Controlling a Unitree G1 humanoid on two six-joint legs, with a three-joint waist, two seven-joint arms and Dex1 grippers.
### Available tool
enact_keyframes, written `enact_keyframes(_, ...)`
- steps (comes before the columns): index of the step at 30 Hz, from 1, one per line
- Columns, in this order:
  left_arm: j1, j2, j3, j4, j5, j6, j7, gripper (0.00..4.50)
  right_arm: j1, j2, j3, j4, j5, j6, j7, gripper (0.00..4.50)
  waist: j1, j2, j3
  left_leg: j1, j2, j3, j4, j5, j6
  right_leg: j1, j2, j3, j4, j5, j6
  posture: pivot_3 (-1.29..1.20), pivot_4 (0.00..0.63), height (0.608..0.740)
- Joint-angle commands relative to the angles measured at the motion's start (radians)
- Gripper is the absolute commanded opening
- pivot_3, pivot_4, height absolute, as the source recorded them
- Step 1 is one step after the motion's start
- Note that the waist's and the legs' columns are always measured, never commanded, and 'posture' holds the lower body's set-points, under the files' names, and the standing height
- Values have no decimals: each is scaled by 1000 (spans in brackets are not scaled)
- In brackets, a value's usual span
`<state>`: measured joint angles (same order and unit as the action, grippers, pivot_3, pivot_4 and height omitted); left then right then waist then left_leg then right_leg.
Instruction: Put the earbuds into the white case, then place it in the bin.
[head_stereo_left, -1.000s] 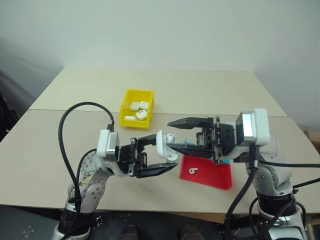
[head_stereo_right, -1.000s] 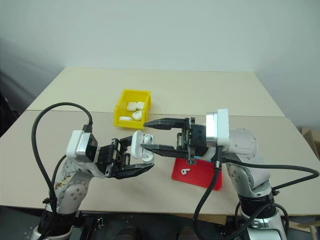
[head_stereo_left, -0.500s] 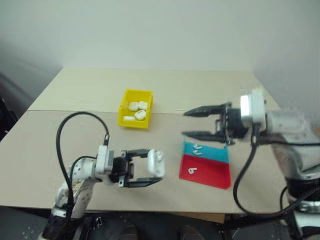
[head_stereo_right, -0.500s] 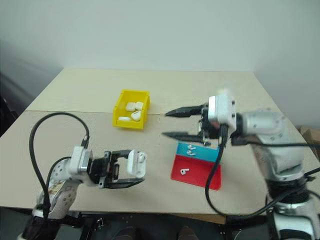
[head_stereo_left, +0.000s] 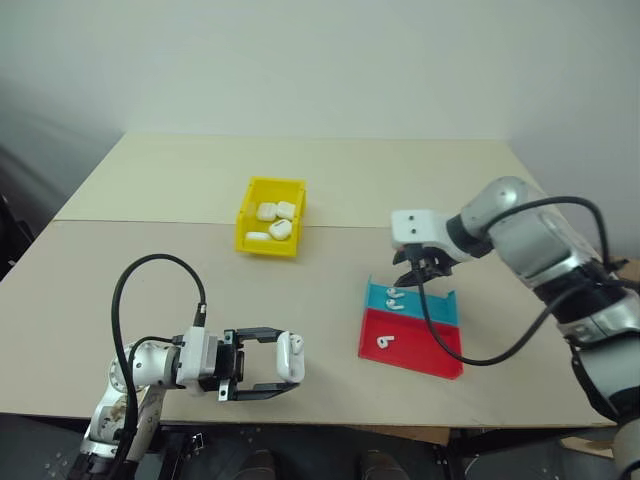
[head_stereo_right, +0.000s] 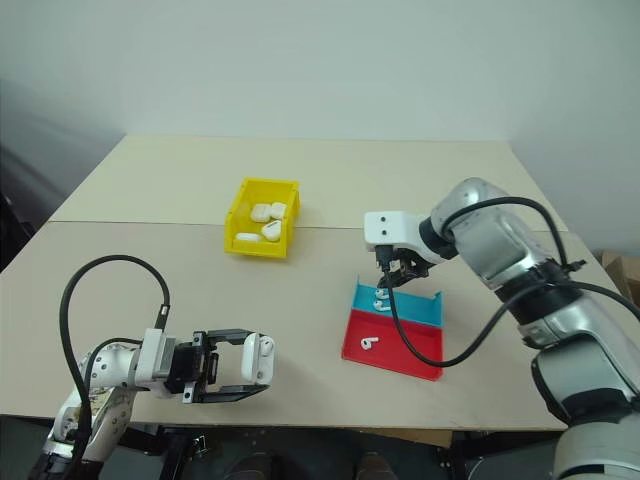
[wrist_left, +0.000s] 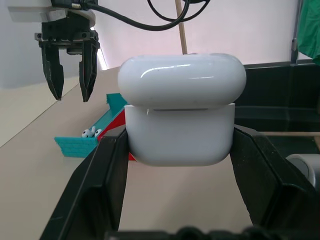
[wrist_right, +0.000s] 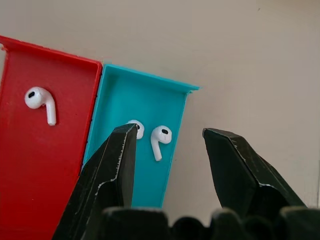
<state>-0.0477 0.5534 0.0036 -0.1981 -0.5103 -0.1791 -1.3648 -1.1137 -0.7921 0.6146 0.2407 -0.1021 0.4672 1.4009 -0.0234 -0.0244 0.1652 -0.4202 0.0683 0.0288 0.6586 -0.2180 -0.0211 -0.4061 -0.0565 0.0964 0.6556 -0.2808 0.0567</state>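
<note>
Left gripper (head_stereo_left: 268, 362) is clamped on the white case (head_stereo_left: 291, 354), lid apparently ajar, near the table's (head_stereo_left: 400, 180) front edge. Right gripper (wrist_right: 170, 145), jaws parted and empty, hangs over 2 earbuds (wrist_right: 161, 135) in the blue tray section (wrist_right: 145, 165). Bin (head_stereo_left: 252, 240) sits well apart.

The left gripper (head_stereo_left: 268, 362) sits low near the tabletop's front edge, pointing level toward the right, jaws clamped. The right gripper (head_stereo_left: 412, 274) reaches forward over the tabletop's right half, angled steeply downward, fingers (wrist_right: 235, 165) parted.

Soft, even light; faint shadows; a glare streak on the glossy white rounded case (wrist_left: 182, 75); near black fingers (wrist_right: 107, 185) blurred
</note>
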Motion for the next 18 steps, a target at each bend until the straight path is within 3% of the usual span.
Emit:
enact_keyframes(1, 9, -6, -5, -29, 2, -32, 18, 2763, -54, 39, 33, 99, -101, -77, -2, 2566, 3, 0, 0, 0, 0, 0, 0, 0, 0, 0, 0, 0, 0, 0, 0, 0, 150, 740)
enact_keyframes(10, 39, -7, -19, -45, 20, -62, 44, 2763, -82, 127, 55, 274, -216, -191, 15, 2566, 6, 0, 0, 0, 0, 0, 0, 0, 0, 0, 0, 0, 1, 0, 0, 0, 150, 740)
enact_keyframes(18, 41, 0, -27, -51, 21, -61, 60, 2763, -60, 155, 32, 284, -241, -189, 38, 2566, 5, 1, 0, 0, 0, 0, 0, 0, 0, 0, 0, 0, 1, 0, 0, 0, 150, 740)
